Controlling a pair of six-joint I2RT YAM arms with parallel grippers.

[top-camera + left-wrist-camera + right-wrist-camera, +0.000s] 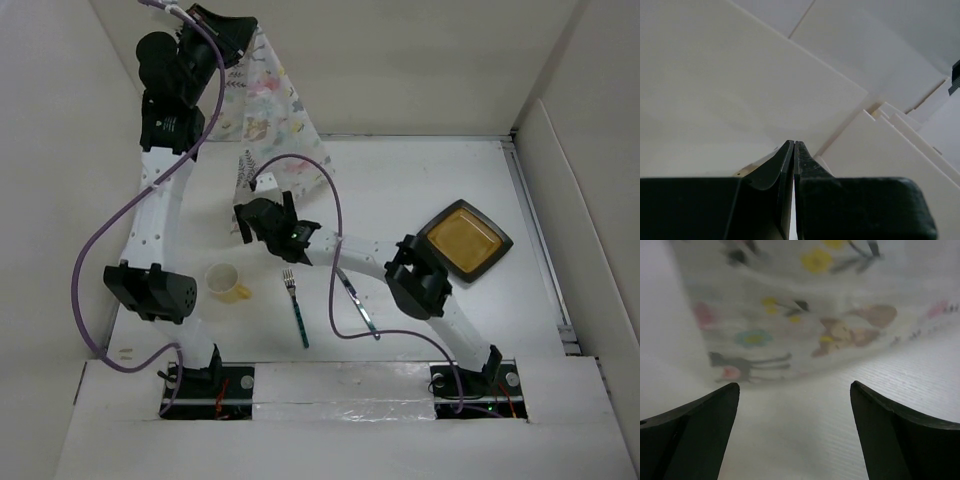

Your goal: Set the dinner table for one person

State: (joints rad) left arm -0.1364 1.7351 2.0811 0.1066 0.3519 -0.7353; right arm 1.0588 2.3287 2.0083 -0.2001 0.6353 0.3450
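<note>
The animal-print placemat (270, 100) hangs in the air over the back left of the white dinner table (420, 180). Its top corner is pinched in my left gripper (238, 40), which is raised high. In the left wrist view the jaws (794, 142) are pressed together and the cloth itself is hidden. My right gripper (262, 208) is low over the table just in front of the cloth's bottom edge, open and empty. The right wrist view shows the printed placemat (805, 315) hanging just beyond the spread right gripper (795, 385).
A cream mug (228, 282) stands near the left arm. A teal-handled fork (297, 310) and a knife (357, 300) lie at the front centre. A dark square plate with a yellow centre (465, 240) sits to the right. Pale upright panels border the table.
</note>
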